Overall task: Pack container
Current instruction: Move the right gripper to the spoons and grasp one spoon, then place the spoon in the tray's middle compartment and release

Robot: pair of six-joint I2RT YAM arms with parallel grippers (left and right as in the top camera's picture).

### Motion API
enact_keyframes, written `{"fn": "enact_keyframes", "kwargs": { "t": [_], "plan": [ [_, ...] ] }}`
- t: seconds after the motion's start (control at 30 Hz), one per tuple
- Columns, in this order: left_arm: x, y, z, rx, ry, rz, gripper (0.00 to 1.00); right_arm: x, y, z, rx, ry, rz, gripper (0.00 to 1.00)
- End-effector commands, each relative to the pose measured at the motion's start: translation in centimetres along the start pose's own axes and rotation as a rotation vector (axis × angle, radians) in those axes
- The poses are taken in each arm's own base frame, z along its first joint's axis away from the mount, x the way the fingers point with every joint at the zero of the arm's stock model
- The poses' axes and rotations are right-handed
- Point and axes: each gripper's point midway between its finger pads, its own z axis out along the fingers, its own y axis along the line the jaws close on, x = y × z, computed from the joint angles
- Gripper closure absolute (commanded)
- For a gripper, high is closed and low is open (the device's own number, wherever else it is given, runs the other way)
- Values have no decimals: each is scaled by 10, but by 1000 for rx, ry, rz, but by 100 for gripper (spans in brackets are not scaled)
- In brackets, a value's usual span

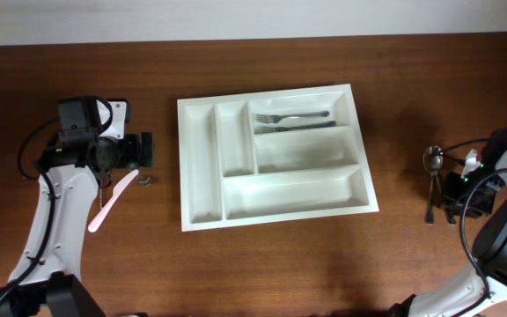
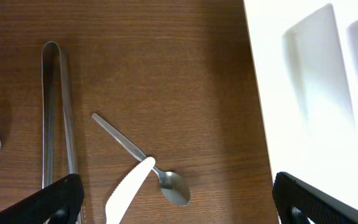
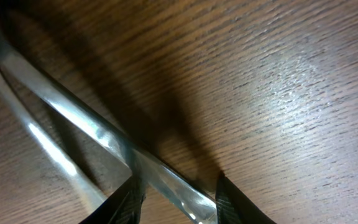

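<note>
Visibly, left gripper (image 2: 176,202) gapes wide above grainy wood (image 2: 166,56); right gripper (image 3: 178,200), fingers (image 3: 232,204) narrowed, flanks a glossy steel handle (image 3: 92,124), grip unclear.

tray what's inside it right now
In the tray, two forks lie side by side in the far wide compartment. The other four compartments show bare white floor. Nothing is covered from overhead.

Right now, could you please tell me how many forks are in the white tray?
2. The upper fork and the lower fork lie side by side in the upper right compartment of the tray, seen from overhead. Nothing covers it, so none seems hidden.
</note>
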Motion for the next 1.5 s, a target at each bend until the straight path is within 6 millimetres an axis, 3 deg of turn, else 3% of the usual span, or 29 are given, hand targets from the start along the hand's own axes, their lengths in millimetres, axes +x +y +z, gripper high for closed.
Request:
{"fn": "enact_keyframes", "kwargs": {
  "t": [0.0, 0.1, 0.23, 0.4, 0.7, 0.87, 1.03, 1.17, 1.3, 1.47],
  "plan": [
    [-7, 0, -1, 11, -15, 16, 1, 4, 3, 9, -7, -1, 5, 61],
    [-7, 0, -1, 11, -15, 16, 1, -2, 2, 9, -1, -26, 4, 66],
    [-7, 0, -1, 11, -15, 16, 1, -12, 3, 8, -1, -66, -65, 63],
    [-7, 0, -1, 11, -15, 16, 1, -28, 17, 6, -31, -138, -220, 56],
    [-7, 0, -1, 11, -15, 16, 1, -55, 38, 1, -33, -255, -410, 60],
    [-7, 0, -1, 11, -15, 16, 1, -59, 40, 8, -34, -257, -416, 73],
    [-7, 0, -1, 11, -15, 16, 1, -47, 42, 25, -64, -188, -407, 96],
    [-7, 0, -1, 11, -15, 16, 1, -47, 41, 24, -66, -184, -348, 96],
    [-7, 0, -1, 11, -15, 16, 1, -56, 36, 4, -64, -217, -290, 96],
    [-7, 0, -1, 11, -15, 16, 1, -85, 37, -80, -58, -360, -240, 96]
  ]
}}
